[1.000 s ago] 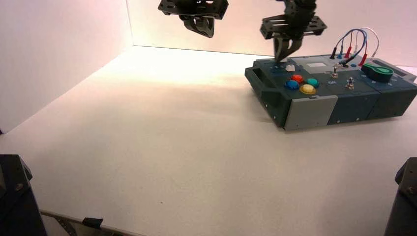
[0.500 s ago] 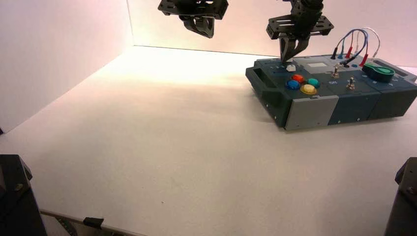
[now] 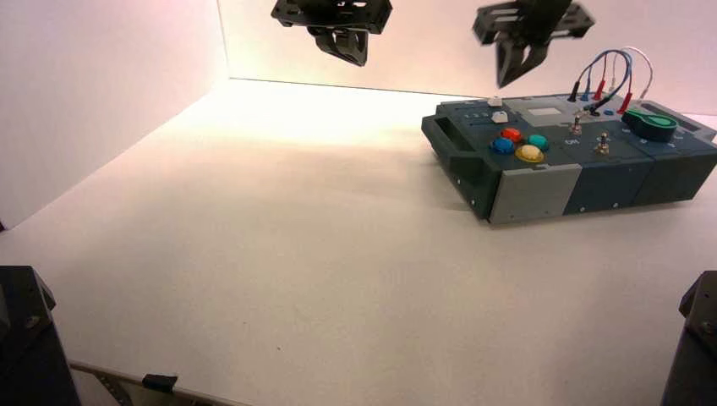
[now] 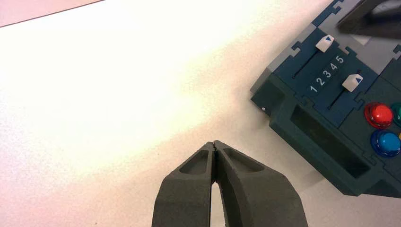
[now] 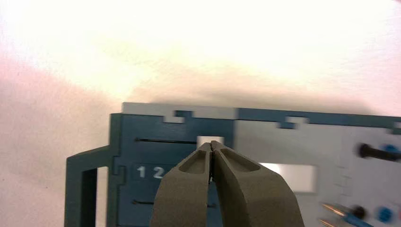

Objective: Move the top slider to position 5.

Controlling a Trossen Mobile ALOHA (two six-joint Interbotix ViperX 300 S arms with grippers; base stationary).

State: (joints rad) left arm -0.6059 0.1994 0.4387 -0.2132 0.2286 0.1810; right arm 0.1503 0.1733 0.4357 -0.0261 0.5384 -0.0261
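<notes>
Your right jaws (image 5: 212,144), pressed together on nothing, hang above the box near the top slider (image 4: 325,43), which sits at its slot's 5 end, while your left jaws (image 4: 214,144) idle closed over the desk (image 3: 254,237); it should slide lightly, nudged by its side.

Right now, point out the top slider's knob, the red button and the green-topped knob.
Top slider knob (image 4: 325,43): left wrist view, on its white cap.
Red button (image 4: 381,114): left wrist view, on its domed top.
Green-topped knob (image 3: 649,124): high view, on its upper face.
</notes>
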